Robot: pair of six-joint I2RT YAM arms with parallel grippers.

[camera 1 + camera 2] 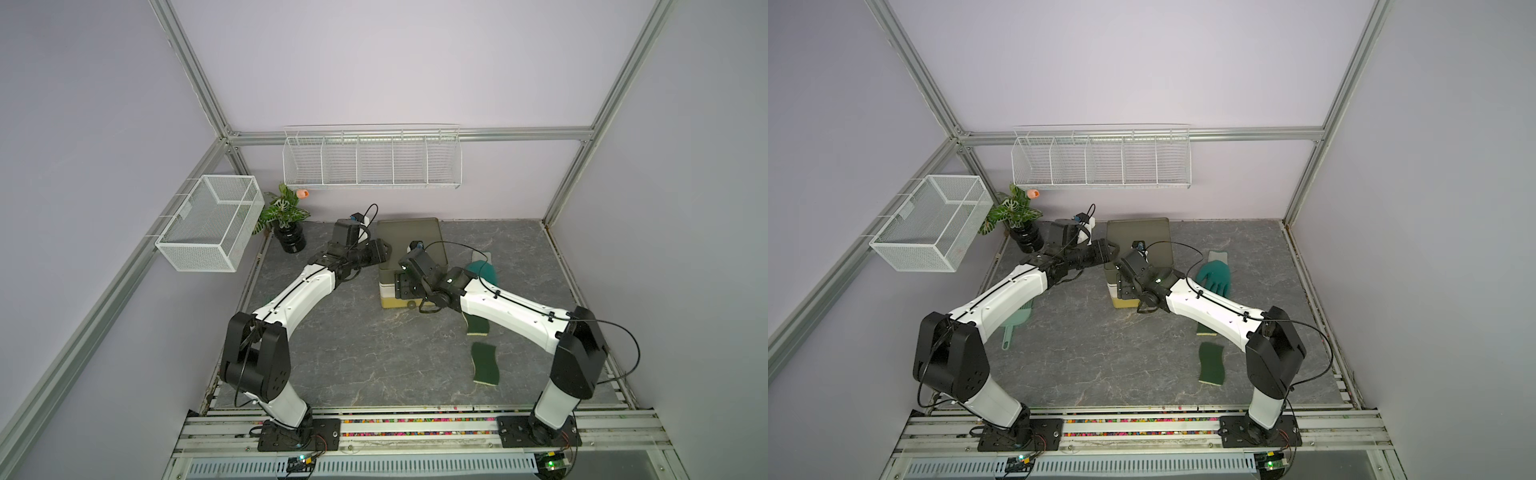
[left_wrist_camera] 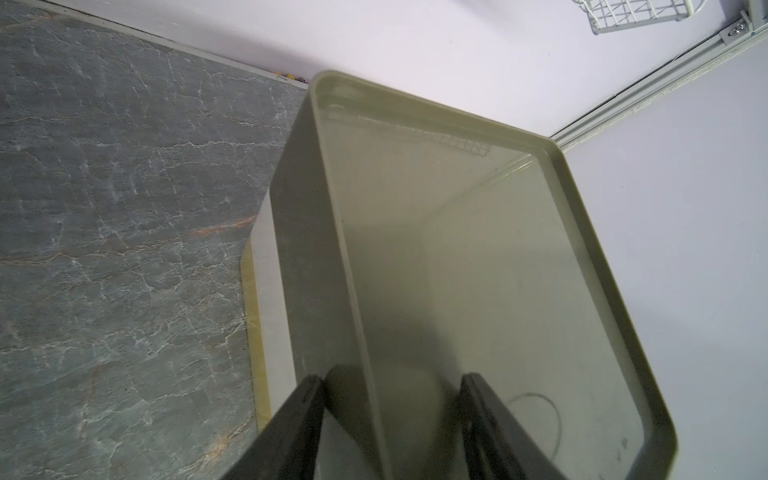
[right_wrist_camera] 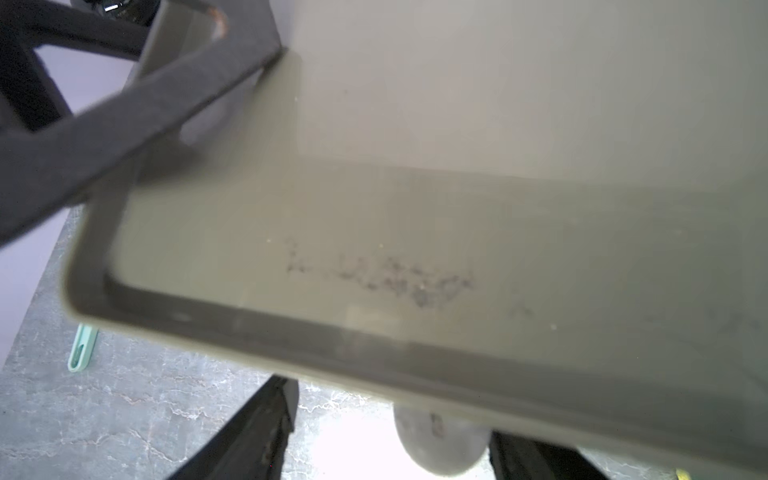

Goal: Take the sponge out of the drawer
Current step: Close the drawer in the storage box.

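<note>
The olive drawer box [image 1: 409, 232] [image 1: 1138, 237] stands at the back of the table. Its drawer [image 1: 389, 292] [image 1: 1120, 302] is pulled out a little; what lies inside is hidden. My left gripper [image 1: 384, 251] [image 2: 392, 376] straddles the box's left rim [image 2: 353, 291] and is part open. My right gripper [image 1: 409, 297] [image 3: 395, 419] hangs at the drawer front, jaws open on either side of the round knob [image 3: 440, 446]. Two green sponges lie on the table to the right: one in the open [image 1: 485, 363] [image 1: 1211, 363], the other [image 1: 477, 327] half under the right arm.
A teal glove [image 1: 482, 270] [image 1: 1214, 274] lies right of the box. A mint brush [image 1: 1017, 326] lies under the left arm. A potted plant [image 1: 286, 218] stands back left. Wire baskets hang on the left wall [image 1: 210, 222] and back wall [image 1: 372, 158].
</note>
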